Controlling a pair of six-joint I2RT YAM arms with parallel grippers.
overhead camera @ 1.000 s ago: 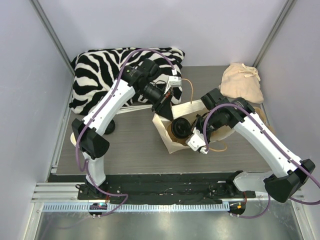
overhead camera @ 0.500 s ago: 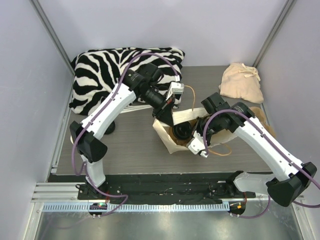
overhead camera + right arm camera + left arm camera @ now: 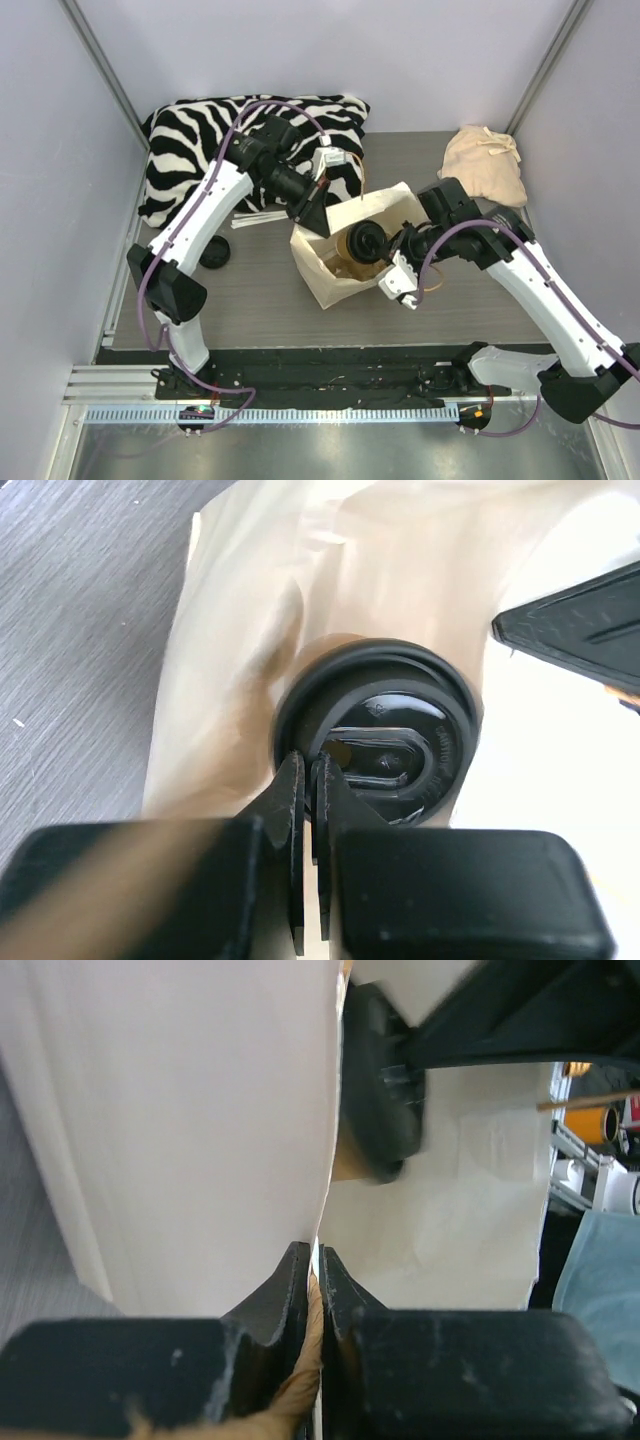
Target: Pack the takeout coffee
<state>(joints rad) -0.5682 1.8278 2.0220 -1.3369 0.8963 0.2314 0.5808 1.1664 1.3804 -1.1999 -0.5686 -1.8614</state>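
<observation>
The takeout coffee (image 3: 362, 240), a brown paper cup with a black lid, lies on its side inside the mouth of a white paper bag (image 3: 320, 275) on the table. My right gripper (image 3: 385, 245) is shut on the lid's rim; in the right wrist view its tips (image 3: 312, 765) pinch the edge of the lidded cup (image 3: 400, 730), with the bag (image 3: 240, 630) around it. My left gripper (image 3: 318, 215) is shut on the bag's upper edge and its twine handle, holding the mouth up. The left wrist view shows those jaws (image 3: 318, 1255) closed on the bag (image 3: 180, 1110), with the cup (image 3: 375, 1100) beyond.
A zebra-striped cushion (image 3: 200, 150) lies at the back left and a beige cloth pouch (image 3: 485, 165) at the back right. A flat black lid (image 3: 213, 255) and some white sticks (image 3: 255, 218) lie left of the bag. Walls close in both sides.
The bag has slid left and its mouth now stands taller and wider. My left gripper drew back left with the edge, and my right gripper rose a little with the cup at the bag's mouth.
</observation>
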